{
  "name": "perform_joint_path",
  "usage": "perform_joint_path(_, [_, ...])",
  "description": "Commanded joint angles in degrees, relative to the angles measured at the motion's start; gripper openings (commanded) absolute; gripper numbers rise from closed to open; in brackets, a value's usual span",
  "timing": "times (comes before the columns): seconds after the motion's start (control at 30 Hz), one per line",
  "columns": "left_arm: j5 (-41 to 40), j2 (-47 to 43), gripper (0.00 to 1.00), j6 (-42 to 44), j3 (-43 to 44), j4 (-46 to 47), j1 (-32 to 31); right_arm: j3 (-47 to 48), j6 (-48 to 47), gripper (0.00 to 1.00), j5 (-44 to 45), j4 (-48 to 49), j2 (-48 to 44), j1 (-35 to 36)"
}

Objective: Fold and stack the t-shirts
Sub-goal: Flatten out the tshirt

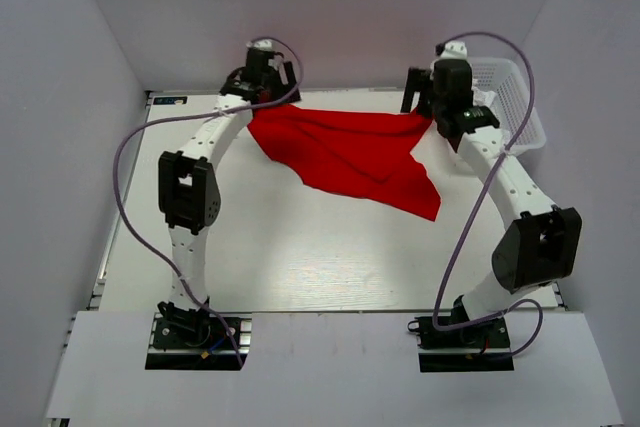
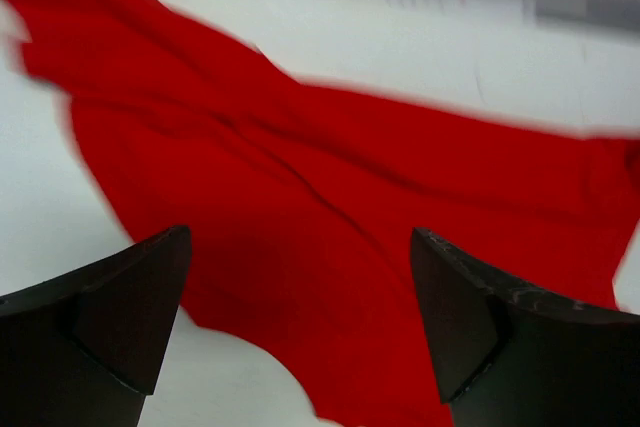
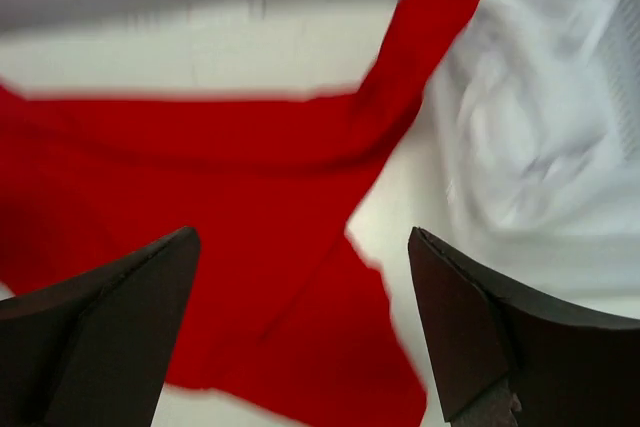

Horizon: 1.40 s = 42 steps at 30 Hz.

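Note:
A red t-shirt lies crumpled and partly spread on the white table towards the back, one pointed end reaching forward to the right. My left gripper is above its back-left corner. My right gripper is above its back-right corner. In the left wrist view the gripper is open and empty, with the red shirt below the jaws. In the right wrist view the gripper is open and empty over the shirt's edge. Neither gripper holds cloth.
A white mesh basket stands at the back right corner, just right of the right arm. It also shows in the right wrist view, blurred, with something white in it. White walls close in the back and sides.

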Motion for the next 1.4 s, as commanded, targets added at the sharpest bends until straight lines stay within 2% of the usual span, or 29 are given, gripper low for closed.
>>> perform_joint_path(0.0, [9.9,1.4,1.00,-2.9,-3.7,-3.9,-4.7,-10.8,8.8,0.90,-12.3,-11.4,-0.2,0.4])
perform_joint_path(0.13, [9.4,3.2,1.00,-5.8,-5.3,-2.3,-7.9,-16.1,5.8,0.90,-16.2,-13.1,-0.6,0.5])
perform_joint_path(0.2, [9.4,3.3,1.00,-7.1,-8.8,0.3,-9.0,-16.9,4.8,0.90,-15.7,-13.6,0.8,0.6])
perform_joint_path(0.33, [9.4,3.8,1.00,-8.5,-10.6,3.9,-9.6,-20.1,4.3,0.90,-15.9,-12.9,2.5,0.6])
perform_joint_path(0.5, [7.4,8.9,1.00,-9.0,-8.0,0.8,-9.6,-24.1,6.4,0.90,-18.5,-10.8,6.2,0.6])
perform_joint_path(0.77, [6.0,5.2,1.00,-10.1,-16.5,4.3,-8.5,-35.5,10.1,0.90,-23.0,-5.0,3.2,3.4])
perform_joint_path(0.8, [3.3,4.7,1.00,-10.1,-16.5,4.3,-8.0,-36.3,10.2,0.90,-23.7,-4.9,2.9,4.2])
perform_joint_path(0.9, [-1.0,4.0,1.00,-9.0,-17.2,1.5,-8.0,-38.6,10.7,0.90,-26.6,-4.9,1.4,7.6])
perform_joint_path(1.03, [-6.3,2.0,1.00,-8.4,-18.2,-1.9,-6.6,-39.1,11.2,0.90,-31.1,-5.6,0.0,16.9])
perform_joint_path(1.17, [-11.5,-0.9,1.00,-6.8,-21.5,-4.6,-3.9,-37.1,9.4,0.90,-34.7,-13.4,-0.4,28.4])
perform_joint_path(1.27, [-12.7,-4.1,1.00,-6.8,-26.1,-5.1,-1.6,-36.3,6.2,0.90,-39.9,-18.7,-2.3,34.9])
perform_joint_path(1.3, [-12.7,-5.1,1.00,-6.8,-27.4,-5.1,-1.0,-36.4,5.7,0.90,-44.2,-19.6,-2.8,37.1])
perform_joint_path(1.37, [-12.2,-8.2,1.00,-8.0,-31.4,-5.1,0.3,-35.7,3.3,0.90,-44.2,-22.9,-5.7,40.8])
